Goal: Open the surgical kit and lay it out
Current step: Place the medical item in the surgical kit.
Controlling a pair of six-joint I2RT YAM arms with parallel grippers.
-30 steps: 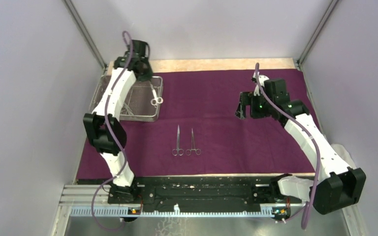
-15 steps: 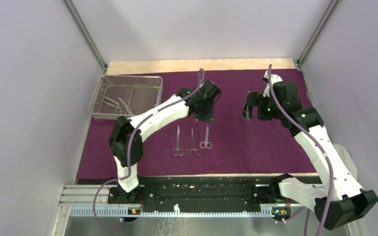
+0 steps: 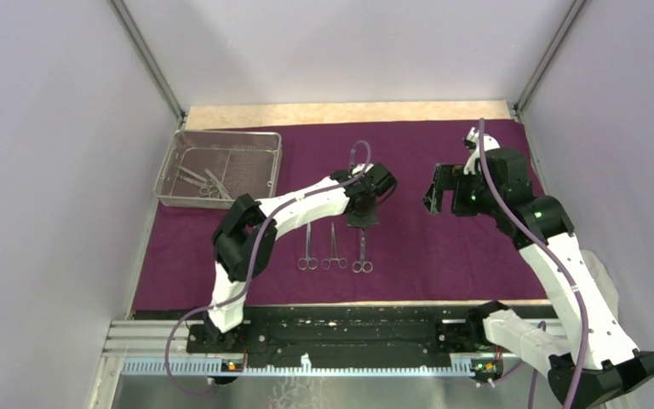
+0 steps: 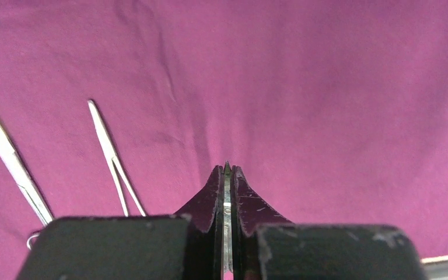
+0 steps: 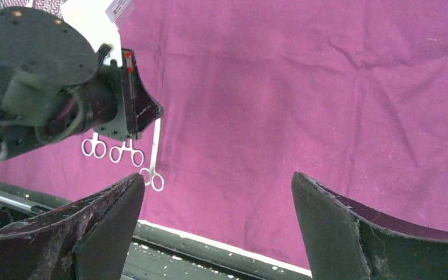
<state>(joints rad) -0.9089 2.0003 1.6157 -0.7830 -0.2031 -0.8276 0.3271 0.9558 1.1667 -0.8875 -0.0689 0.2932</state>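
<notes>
While the left gripper (image 3: pixel 363 217) pinches the scissors (image 3: pixel 362 253) by the tip on the purple wrap (image 3: pixel 443 256), the right gripper (image 3: pixel 436 189) hangs wide open at 3 o'clock. The mesh tray (image 3: pixel 240 162) sits at 10 o'clock

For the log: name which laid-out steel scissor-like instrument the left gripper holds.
The rightmost slim steel scissor-like instrument, its tip pinched in the left gripper; the other two lie free.

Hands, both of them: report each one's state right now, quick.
Left hand: closed on a slim steel scissor-like instrument, its tip showing between the fingers.
Right hand: open, holding nothing.
</notes>
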